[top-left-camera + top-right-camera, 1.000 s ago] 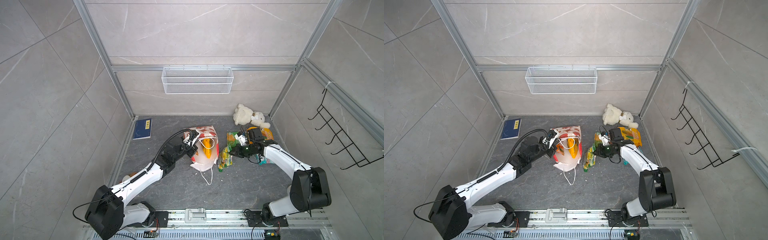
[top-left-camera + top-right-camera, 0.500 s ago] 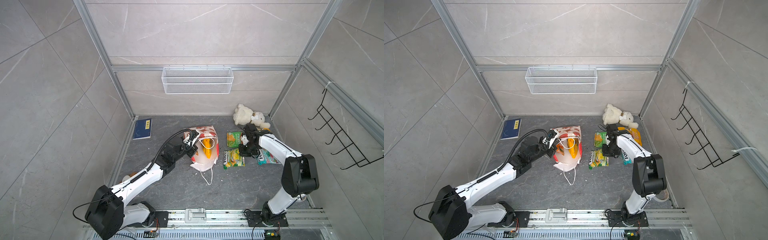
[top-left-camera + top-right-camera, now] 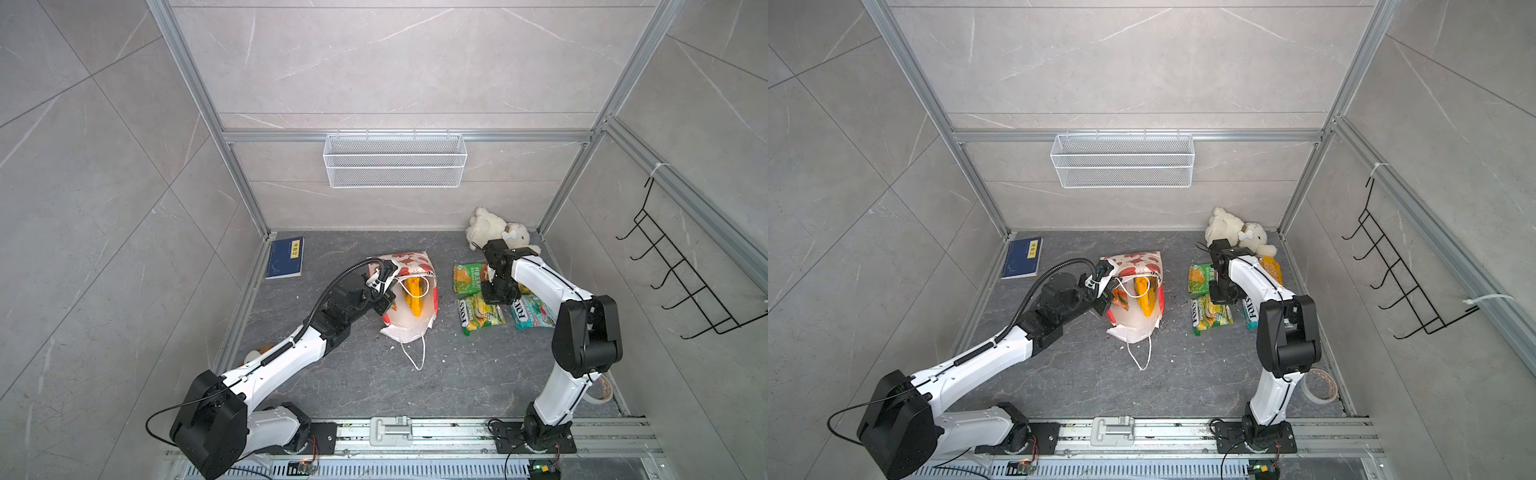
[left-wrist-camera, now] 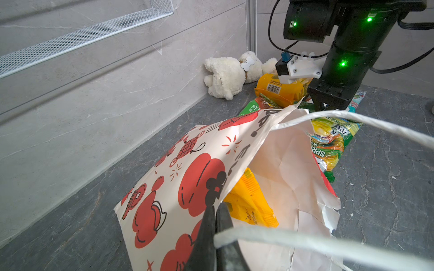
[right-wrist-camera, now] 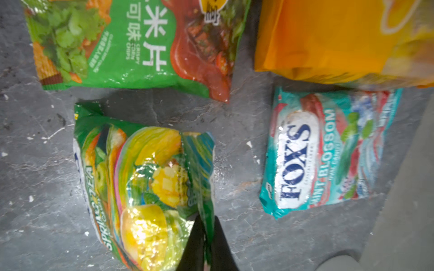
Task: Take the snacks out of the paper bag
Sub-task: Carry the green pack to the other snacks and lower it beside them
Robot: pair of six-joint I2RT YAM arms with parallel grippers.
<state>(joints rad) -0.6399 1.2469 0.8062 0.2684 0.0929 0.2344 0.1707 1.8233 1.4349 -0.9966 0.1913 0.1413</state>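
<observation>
Left tool (image 4: pixel 216 210) clenched on paper bag (image 4: pixel 187 178) rim — thin, tear-prone. Right tool (image 5: pixel 207 221) pinching Spring Tea packet (image 5: pixel 145 183) edge. Yellow packet (image 4: pixel 252 201) inside: probably light, slippery film — take by crimped seam.

Left arm (image 3: pixel 282 361): I read it stretched low from its base, forearm running up and inward, wrist turned toward centre. Left gripper (image 4: pixel 215 211): jaws pressed together, pinching the rim of the paper bag (image 4: pixel 187 178).

Right arm (image 3: pixel 544 278): first link stands near upright off the base, elbow high, forearm reaching toward the back wall, wrist folded straight down. Right gripper (image 5: pixel 206 223) points at the floor. Its jaws are nearly together, with the edge of the green FOX'S packet (image 5: pixel 145 183) between the tips.
</observation>
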